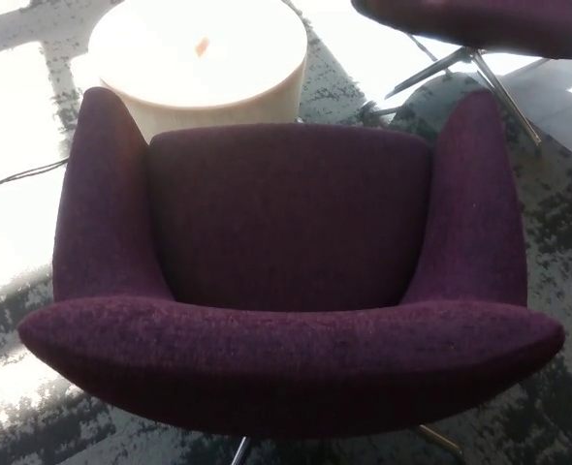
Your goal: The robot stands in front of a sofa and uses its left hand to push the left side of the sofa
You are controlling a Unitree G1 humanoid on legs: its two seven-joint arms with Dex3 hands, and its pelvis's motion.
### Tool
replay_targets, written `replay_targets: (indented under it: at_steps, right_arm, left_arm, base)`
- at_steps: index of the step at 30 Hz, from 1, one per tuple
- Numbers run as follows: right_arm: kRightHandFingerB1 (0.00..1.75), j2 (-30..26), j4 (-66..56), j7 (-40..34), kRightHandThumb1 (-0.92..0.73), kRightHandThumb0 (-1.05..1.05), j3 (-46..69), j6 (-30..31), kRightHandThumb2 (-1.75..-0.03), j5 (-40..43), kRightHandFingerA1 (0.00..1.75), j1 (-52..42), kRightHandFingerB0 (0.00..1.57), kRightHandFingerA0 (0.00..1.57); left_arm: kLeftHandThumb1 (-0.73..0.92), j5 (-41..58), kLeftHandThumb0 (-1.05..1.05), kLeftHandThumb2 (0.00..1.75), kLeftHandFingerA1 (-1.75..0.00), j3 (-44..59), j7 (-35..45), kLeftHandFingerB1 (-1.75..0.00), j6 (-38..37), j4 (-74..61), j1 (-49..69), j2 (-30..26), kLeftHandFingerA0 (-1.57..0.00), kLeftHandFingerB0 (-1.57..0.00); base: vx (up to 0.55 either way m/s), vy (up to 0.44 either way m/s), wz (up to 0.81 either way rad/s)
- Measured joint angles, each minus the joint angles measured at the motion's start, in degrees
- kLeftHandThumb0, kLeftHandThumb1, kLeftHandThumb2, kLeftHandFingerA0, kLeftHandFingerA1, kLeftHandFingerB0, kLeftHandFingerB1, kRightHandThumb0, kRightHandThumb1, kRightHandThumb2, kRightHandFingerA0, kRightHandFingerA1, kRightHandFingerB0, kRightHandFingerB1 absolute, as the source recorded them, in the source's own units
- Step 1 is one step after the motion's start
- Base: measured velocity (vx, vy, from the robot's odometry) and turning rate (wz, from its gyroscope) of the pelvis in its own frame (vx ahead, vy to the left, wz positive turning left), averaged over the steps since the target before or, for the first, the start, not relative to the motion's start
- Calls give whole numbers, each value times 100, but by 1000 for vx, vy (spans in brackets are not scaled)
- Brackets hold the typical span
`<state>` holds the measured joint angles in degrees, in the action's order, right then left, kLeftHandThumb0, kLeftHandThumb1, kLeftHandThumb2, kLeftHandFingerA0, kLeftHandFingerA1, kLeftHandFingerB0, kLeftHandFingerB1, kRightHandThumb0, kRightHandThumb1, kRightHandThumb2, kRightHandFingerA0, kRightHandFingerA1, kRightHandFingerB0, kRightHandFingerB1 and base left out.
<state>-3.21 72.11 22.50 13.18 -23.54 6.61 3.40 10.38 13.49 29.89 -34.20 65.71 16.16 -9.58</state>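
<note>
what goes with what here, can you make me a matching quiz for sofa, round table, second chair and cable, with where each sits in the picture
Things:
1 sofa
2 round table
3 second chair
4 cable

Places:
A top right corner
B left edge, on the floor
C centre, filling most of the view
D top, behind the sofa's left arm

Pairs: 1-C, 2-D, 3-A, 4-B

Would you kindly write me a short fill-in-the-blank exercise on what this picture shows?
1. The sofa is ____ in colour.
2. The pale table beyond the sofa has a ____ top.
3. Of the robot's two hands, ____ shows in the picture.
4. The second purple seat stands on ____ legs.

Missing words: purple; round; neither; metal
</note>
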Motion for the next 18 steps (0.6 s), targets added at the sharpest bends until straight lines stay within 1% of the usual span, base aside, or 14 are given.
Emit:
replay_targets:
  at_steps: [1, 8, 9, 10, 11, 12, 13, 14, 15, 18]
  right_arm:
    - [57, 0, 0, -2, -72, -105, -1, 0, -138, -1, 77, 7, 0, 2]
    - [57, 1, 6, 7, -73, -105, -16, 0, -137, -2, 76, 16, 0, 2]
    - [57, 1, 6, 8, -72, -105, -15, 0, -136, -2, 76, 16, 0, 2]
    - [57, 1, 6, 7, -72, -105, -16, 0, -136, -2, 76, 16, 0, 2]
    - [56, 4, 5, 7, -73, -105, -16, 0, -136, -2, 76, 16, 0, 3]
    - [56, 9, 5, 7, -73, -105, -16, 0, -136, -2, 76, 16, 0, 3]
    - [57, 13, 5, 7, -72, -105, -17, 0, -137, -2, 76, 15, 0, 2]
    - [57, 18, 4, 7, -73, -105, -22, -1, -137, -4, 76, 14, 0, 2]
    - [57, 21, 3, 7, -74, -105, -26, -1, -138, -4, 76, 14, 0, 2]
    - [57, 32, 0, 4, -74, -105, -51, -3, -138, -10, 76, 14, 0, 2]
  left_arm:
    - [84, -30, -83, 117, -29, -12, -48, -27, -3, 33, -22, -10, -8, -8]
    - [84, -98, -85, 118, -26, -14, -151, -25, -125, 118, -22, -46, -8, -8]
    - [81, -103, -85, 92, -28, -14, -158, -23, -142, 137, -23, -50, -9, -7]
    - [92, -105, -76, 77, -25, -9, -160, -23, -145, 149, -24, -52, -6, -5]
    - [81, -99, -81, 92, -29, 13, -149, -22, -145, 164, -27, -52, -9, -5]
    - [81, -95, -81, 92, -29, 33, -136, -22, -145, 175, -29, -55, -9, -5]
    - [83, -93, -83, 116, -26, 44, -127, -26, -145, 176, -28, -57, -8, -8]
    - [83, -93, -84, 116, -22, 56, -115, -25, -146, 177, -28, -63, -7, -7]
    - [82, -93, -83, 114, -24, 60, -108, -30, -146, 179, -28, -67, -8, -8]
    - [82, -85, -83, 114, -24, 107, -63, -30, -145, 179, -29, -84, -8, -8]
  base:
    - [0, 0, 0]
    - [0, 0, 0]
    - [0, 0, 0]
    - [0, 0, 0]
    - [0, 0, 0]
    - [0, 0, 0]
    - [0, 0, 0]
    - [0, 0, 0]
    - [0, 0, 0]
    - [0, 0, 0]
